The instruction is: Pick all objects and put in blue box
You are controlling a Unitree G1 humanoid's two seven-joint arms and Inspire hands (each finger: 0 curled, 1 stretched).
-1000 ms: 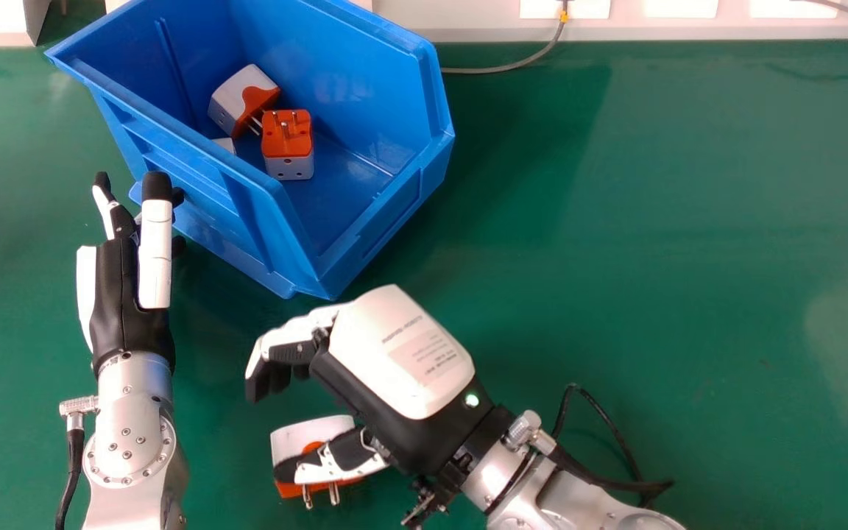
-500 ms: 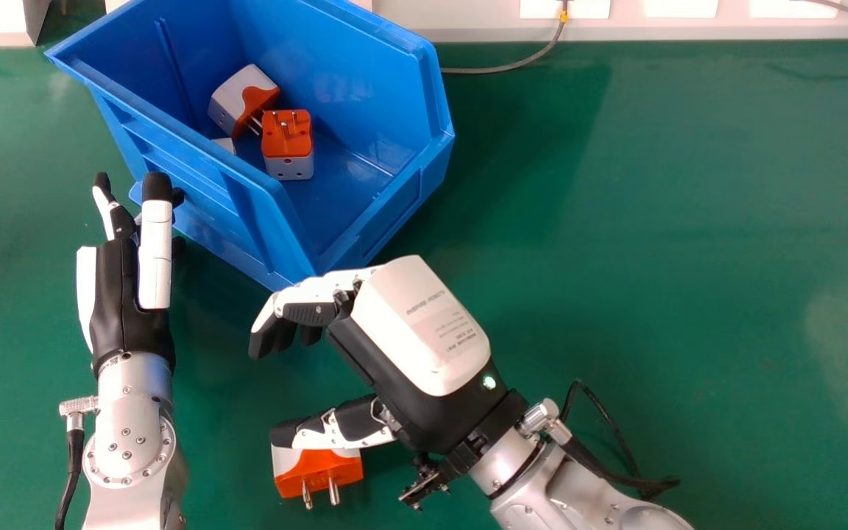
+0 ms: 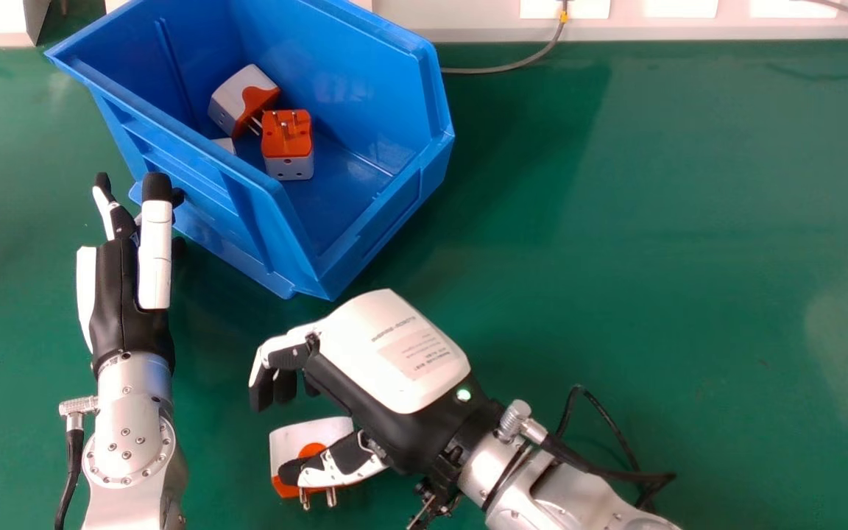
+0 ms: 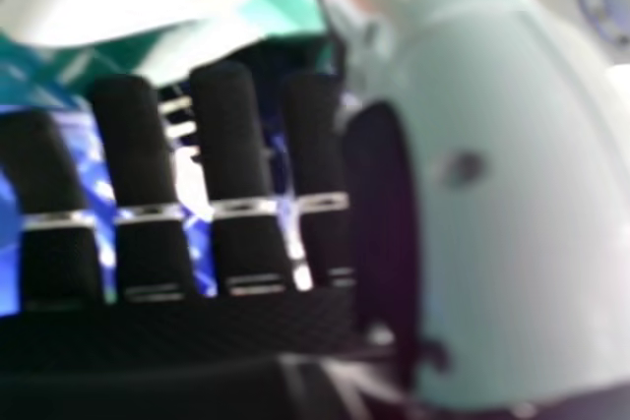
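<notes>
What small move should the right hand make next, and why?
Probably ease the right hand toward the robot, so thumb and fingers straddle the plug adapter on the table: the head view shows the thumb across the adapter, while the bent fingers lie beyond it, nearer the blue box.

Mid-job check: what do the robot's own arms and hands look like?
The left hand is black and white, with black fingertips. The right hand matches, its white back shell carrying small print; a green light glows near the wrist. The left forearm and right forearm are silver metal, each with a black cable.
</notes>
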